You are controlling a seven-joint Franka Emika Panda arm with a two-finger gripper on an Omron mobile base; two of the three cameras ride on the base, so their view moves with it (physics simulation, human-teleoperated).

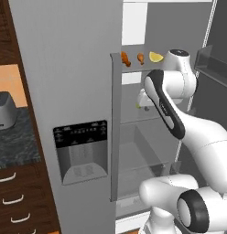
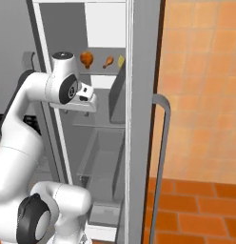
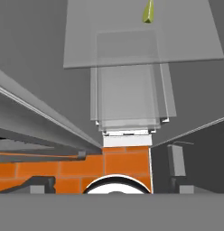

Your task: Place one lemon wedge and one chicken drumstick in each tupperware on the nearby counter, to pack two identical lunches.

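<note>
Two chicken drumsticks (image 1: 126,58) (image 1: 140,57) lie side by side on the upper shelf of the open fridge, with a lemon wedge (image 1: 155,56) to their right. From the right base view the drumsticks (image 2: 86,58) (image 2: 108,61) and the wedge (image 2: 121,61) sit just above my hand. My gripper (image 1: 143,104) (image 2: 81,108) is inside the fridge one shelf lower, pointing down, open and holding nothing. Another lemon wedge (image 3: 148,11) lies on a glass shelf at the top of the hand view. The counter (image 1: 17,137) is at far left. The tupperware is out of view.
The shut fridge door with its dispenser panel (image 1: 81,151) stands left of the opening. The open right door has a long handle (image 2: 162,143) and bins (image 1: 216,64). A silver toaster (image 1: 3,109) sits on the counter. Glass shelves and a drawer (image 2: 101,157) lie below my hand.
</note>
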